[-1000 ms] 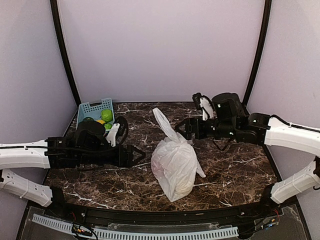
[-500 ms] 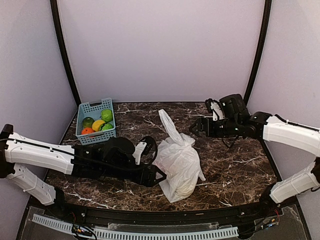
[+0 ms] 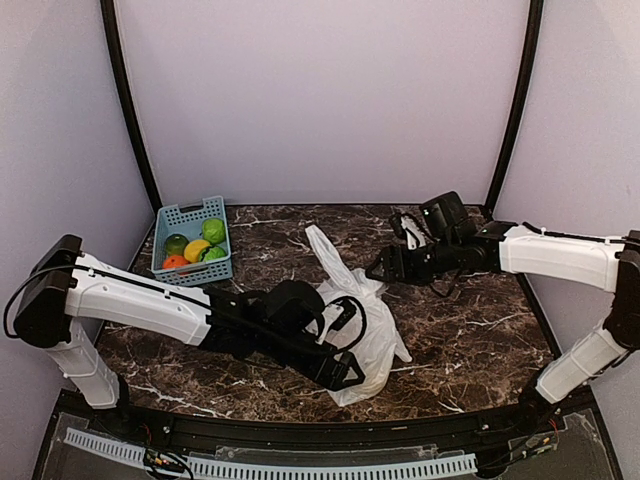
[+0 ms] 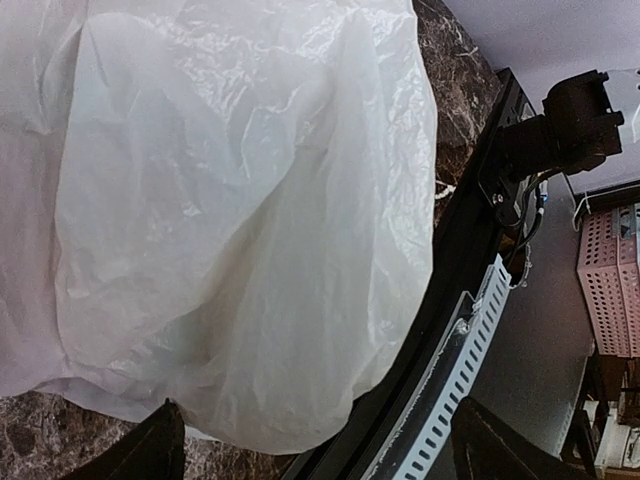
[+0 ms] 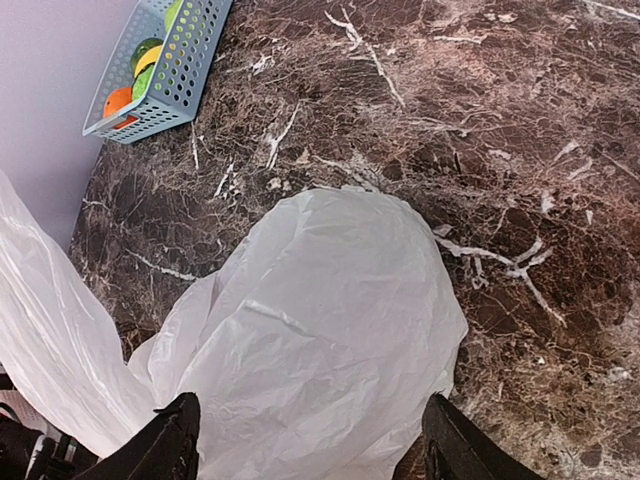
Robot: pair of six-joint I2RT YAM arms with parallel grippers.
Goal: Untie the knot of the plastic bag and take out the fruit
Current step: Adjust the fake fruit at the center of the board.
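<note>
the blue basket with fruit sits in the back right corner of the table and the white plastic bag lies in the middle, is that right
No. The top external view shows the blue basket with fruit in the back left corner of the table, not the right; the white plastic bag does lie in the middle.
</note>
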